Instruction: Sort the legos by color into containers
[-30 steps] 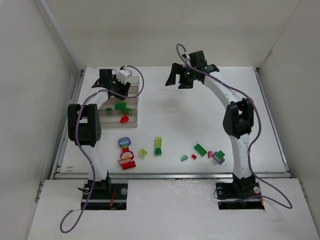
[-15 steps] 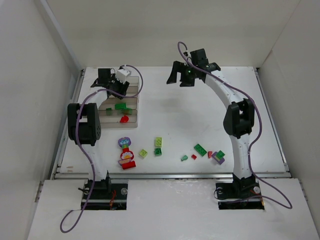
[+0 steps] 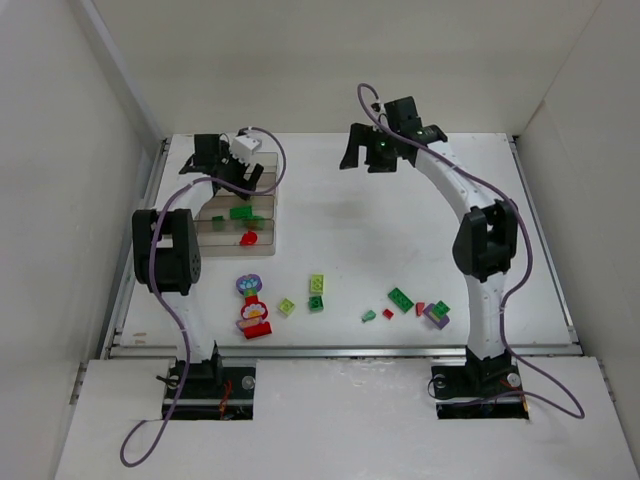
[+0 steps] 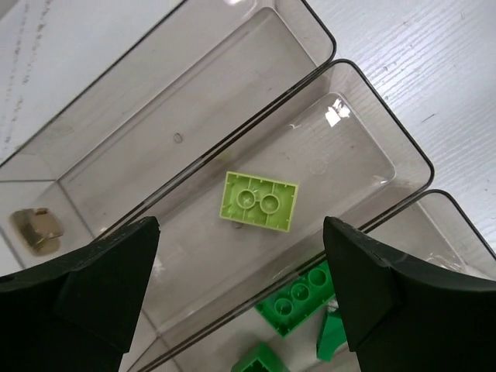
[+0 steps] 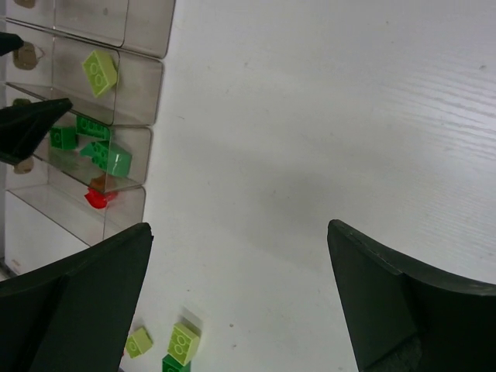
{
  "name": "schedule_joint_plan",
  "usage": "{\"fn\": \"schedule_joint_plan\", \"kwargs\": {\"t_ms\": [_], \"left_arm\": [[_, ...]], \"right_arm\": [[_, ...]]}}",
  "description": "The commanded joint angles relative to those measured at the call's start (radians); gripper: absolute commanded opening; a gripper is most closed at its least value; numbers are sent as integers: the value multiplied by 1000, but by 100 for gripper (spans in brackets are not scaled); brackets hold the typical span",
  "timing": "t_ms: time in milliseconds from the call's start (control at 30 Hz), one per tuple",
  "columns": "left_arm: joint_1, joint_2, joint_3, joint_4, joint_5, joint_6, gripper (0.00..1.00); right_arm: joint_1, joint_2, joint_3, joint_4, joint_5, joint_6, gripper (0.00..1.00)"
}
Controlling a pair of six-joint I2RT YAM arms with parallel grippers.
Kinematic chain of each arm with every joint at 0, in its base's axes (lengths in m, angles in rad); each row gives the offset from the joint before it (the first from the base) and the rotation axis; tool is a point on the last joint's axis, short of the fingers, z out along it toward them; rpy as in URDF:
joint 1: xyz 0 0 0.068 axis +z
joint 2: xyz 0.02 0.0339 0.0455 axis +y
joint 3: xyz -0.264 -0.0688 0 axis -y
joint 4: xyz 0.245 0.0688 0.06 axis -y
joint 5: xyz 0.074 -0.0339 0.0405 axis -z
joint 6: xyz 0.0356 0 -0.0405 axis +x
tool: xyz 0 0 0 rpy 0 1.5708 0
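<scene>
Clearance first; the lime brick (image 4: 260,202) lies in the tray (image 4: 353,147) directly beneath the wide-spread left pincer (image 4: 240,232); rise straight up, missing its walls.

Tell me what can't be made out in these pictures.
- Left wrist view: dark green bricks cut off by the bottom edge and the left tool.
- Right wrist view: tray cut off by the left edge.
- Top view: mixed pile too small to count.

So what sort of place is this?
Probably a lab robot cell: a white table boxed in by plain white panels, two arms bolted at its near edge, loose legos and a divided tray.
</scene>
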Motion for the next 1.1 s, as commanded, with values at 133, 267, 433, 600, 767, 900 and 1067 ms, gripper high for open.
{"fn": "schedule_joint_plan", "kwargs": {"t_ms": [133,267,433,600,767,900,1067], "left_arm": [[15,-259,16,-30,-111,-85,85],[15,-400,-48,-54,-255,-189,85],[26,-601,-182,-138,-314,-247,89],[35,-832,-325,-177,-362,-258,89],[35,-1038,-480,-186,-374,-225,92],[35,-1184,-553,-186,-365,-224,96],[35,-1296,-584,-217,-352,-224,98]], "right_arm": [[91,-186,-92,-2,187,-96,100],[186,-207,-165,-38,278,-106,100],[329,-187,-187,-128,361,-106,100],[380,-184,-312,-119,307,-3,100],[427,-229,-441,-70,307,91,97],[469,-238,-517,-33,316,158,92],[478,-238,-579,57,295,229,90]]}}
